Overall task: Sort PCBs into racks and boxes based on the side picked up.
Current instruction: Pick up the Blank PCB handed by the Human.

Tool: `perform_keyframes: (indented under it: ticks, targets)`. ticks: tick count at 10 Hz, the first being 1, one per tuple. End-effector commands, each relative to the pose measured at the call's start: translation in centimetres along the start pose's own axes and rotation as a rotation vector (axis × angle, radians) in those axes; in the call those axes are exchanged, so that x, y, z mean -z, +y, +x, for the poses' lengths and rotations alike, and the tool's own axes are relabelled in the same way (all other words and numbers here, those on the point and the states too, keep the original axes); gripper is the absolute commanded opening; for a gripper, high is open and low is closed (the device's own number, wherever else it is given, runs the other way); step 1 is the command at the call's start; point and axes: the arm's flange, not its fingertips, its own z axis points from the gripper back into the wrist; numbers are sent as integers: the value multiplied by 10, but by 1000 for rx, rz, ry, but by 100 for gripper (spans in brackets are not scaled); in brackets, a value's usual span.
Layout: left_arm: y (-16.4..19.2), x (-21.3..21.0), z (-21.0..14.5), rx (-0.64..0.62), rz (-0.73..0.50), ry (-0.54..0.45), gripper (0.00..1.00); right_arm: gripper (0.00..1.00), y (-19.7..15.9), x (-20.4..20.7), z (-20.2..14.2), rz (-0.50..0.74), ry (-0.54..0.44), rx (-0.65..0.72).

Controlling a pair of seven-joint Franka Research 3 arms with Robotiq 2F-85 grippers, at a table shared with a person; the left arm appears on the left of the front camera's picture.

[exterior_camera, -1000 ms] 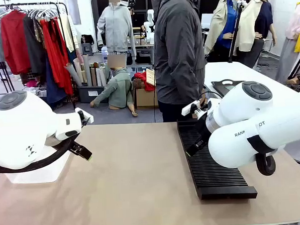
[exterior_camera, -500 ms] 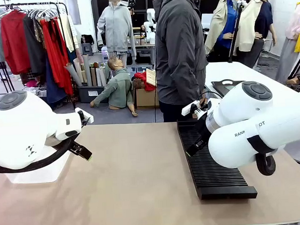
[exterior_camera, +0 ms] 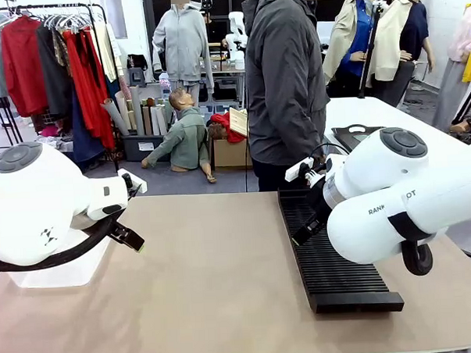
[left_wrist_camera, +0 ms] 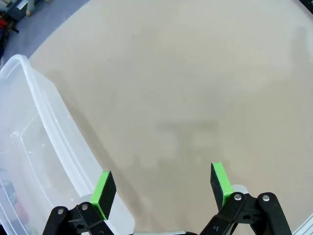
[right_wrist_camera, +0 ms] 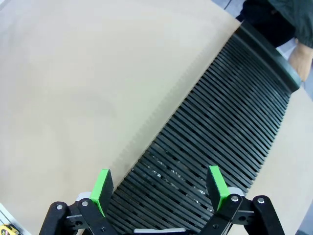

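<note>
1. Table [exterior_camera: 216,279]: pale tan top, taking up the near and middle ground in the front view.
2. Rack [exterior_camera: 333,258]: long, narrow and black, with many crosswise slots. It lies flat on the table's right part, its length running from the near side toward the far edge. In the right wrist view the rack [right_wrist_camera: 220,132] crosses the picture on a diagonal, and small pale flecks [right_wrist_camera: 166,174] sit between slats, too small to tell what they are.
3. Tub [exterior_camera: 68,276]: clear and translucent, with a rim and rounded corners. It stands on the table's left part, partly behind the left arm [exterior_camera: 41,200]. Its long rim [left_wrist_camera: 49,112] shows in the left wrist view.
4. Left gripper [left_wrist_camera: 162,185]: jaws spread wide, holding nothing. It hangs over bare table just beside the tub's long side.
5. Right gripper [right_wrist_camera: 159,189]: jaws spread wide, holding nothing. It hangs above the rack, on the right arm [exterior_camera: 408,192].
6. Person [exterior_camera: 282,81]: dark grey jacket, standing at the far edge by the rack's far end.
7. Hand [right_wrist_camera: 301,61]: the person's, just beyond the rack's far end; contact cannot be told.
</note>
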Motion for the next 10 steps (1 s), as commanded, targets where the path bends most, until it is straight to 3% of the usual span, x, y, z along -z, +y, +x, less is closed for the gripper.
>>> perform_keyframes:
  ticks: [1, 5, 8, 10]
  targets:
    - [1, -4, 3, -8, -6, 2, 100, 100, -2, -9, 4, 7, 1, 23]
    - [9, -26, 12, -15, -52, 33, 100, 100, -15, -41, 26, 33, 31, 63]
    - [23, -65, 31, -114, -181, 11, 100, 100, -35, -73, 45, 167, 133, 195]
    - [35, -88, 42, -198, -240, 18, 100, 100, -53, -94, 55, 337, 116, 294]
